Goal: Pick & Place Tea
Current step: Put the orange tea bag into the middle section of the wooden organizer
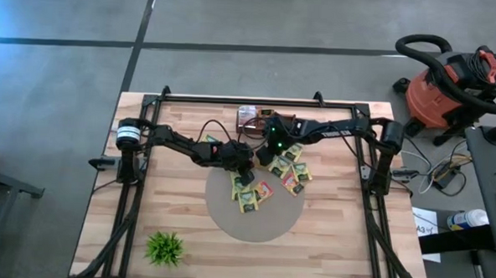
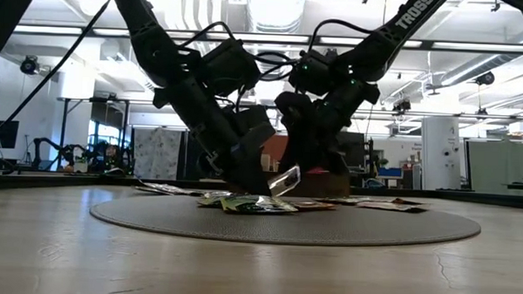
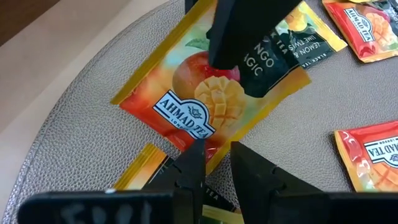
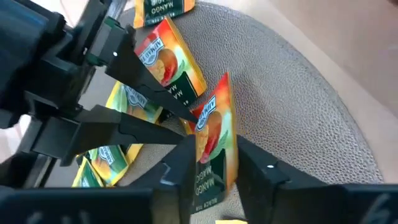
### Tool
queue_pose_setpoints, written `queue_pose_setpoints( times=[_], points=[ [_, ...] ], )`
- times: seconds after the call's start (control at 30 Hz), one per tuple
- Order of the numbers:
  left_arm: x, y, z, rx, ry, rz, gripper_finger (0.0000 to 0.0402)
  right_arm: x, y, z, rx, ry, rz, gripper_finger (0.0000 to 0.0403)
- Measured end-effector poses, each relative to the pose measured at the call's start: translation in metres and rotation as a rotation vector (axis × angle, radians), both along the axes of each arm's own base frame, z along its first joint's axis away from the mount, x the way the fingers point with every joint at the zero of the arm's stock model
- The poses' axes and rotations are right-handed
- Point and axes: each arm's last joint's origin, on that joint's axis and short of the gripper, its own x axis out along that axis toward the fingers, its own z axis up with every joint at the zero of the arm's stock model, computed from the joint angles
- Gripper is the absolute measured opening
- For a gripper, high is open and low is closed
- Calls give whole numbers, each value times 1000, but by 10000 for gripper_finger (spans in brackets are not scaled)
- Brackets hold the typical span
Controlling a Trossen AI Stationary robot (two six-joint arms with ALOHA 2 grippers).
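Tea sachets (image 1: 267, 177) lie scattered on the far half of my round grey mat (image 1: 261, 223), some overlapping, the yellow-green ones both toward the mat's middle and toward its right edge, with an orange-red one in each group. Nearest on the table, well apart from the mat at its near-left corner, stands a small green plant (image 1: 165, 247). Over the mat's left-centre, my left gripper (image 3: 214, 163) has its fingers pinched narrow on the corner of an orange mango sachet (image 3: 205, 99), which stands tilted, lifted off the mat. My right gripper (image 4: 211, 165) meets it from the other side: its fingers sit close against both faces of that same sachet, closing on it but not yet holding it. In the low view the sachet (image 2: 284, 180) hangs at a slant just above the pile, between the two grippers. Just past the mat's far edge, a brown box (image 1: 250, 120) sits under my right arm. Beyond the table, well off to the mat's far right, a red shop vacuum (image 1: 447, 85) stands on the floor.
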Motion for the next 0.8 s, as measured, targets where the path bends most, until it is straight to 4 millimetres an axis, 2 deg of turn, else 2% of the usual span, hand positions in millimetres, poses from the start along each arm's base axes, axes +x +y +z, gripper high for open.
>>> queue_pose_setpoints(
  times=[0.27,0.47,0.63,0.8],
  points=[
    [2,0,2,-10,-43,13,78,0,0,1,6,-1,24,19],
    [3,0,8,-32,-75,35,78,0,-1,2,-9,-9,46,9],
    [0,-3,26,-31,-117,30,78,2,-8,12,-73,12,132,9],
    [-8,-3,54,-21,-166,66,78,-2,-11,26,-193,109,349,9]
  ],
)
